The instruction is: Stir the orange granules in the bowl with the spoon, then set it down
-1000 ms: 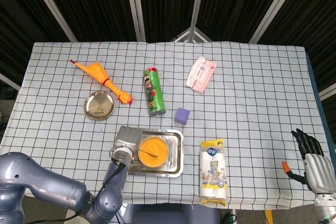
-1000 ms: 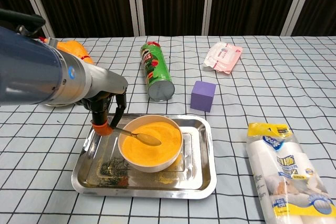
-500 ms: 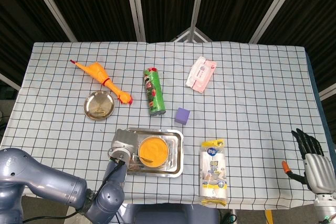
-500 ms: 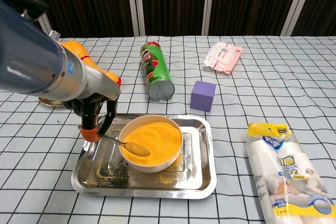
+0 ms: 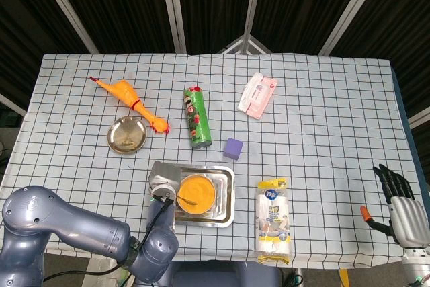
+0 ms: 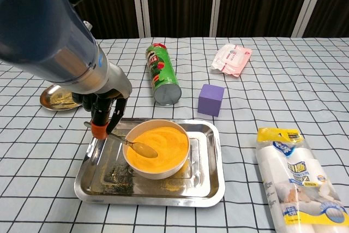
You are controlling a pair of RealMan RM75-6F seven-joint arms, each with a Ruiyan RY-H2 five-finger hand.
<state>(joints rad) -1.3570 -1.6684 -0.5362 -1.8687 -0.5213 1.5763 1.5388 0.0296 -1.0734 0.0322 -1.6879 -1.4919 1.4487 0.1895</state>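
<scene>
**Q:** Chest view first: where is the spoon [image 6: 133, 144]?

**A:** Its scoop lies on the orange granules [image 6: 160, 139] at the left of the bowl [image 6: 157, 168], and its handle slants up and out over the bowl's left rim. The left hand [image 6: 103, 114] pinches that handle from above, with an orange-tipped finger at the handle's end.

**Q:** And the bowl itself?

**A:** It stands in the steel tray [image 6: 210, 173], which sits at the near edge of the checked tablecloth [image 6: 272, 91]. Loose granules and dark crumbs lie on the tray floor left of the bowl.

**Q:** Does the head view agree?

**A:** Yes. The spoon [image 5: 185, 199] sits across the left half of the bowl [image 5: 196, 193], the left hand [image 5: 161, 185] covers the tray's left end, and the grey arm rises from the bottom left.

**Q:** The right hand?

**A:** Only the head view shows it. The right hand [image 5: 400, 206] hangs over the table's near right corner, dark fingers apart and straight, holding nothing.

**Q:** What else is on the cloth?

**A:** A purple cube [image 6: 211, 100] just beyond the tray, a green chip can [image 6: 163, 74] lying on its side, a pink packet [image 6: 232, 59], a pack of white paper rolls right of the tray, a small metal dish [image 5: 127, 134] and a rubber chicken [image 5: 131, 102]
</scene>
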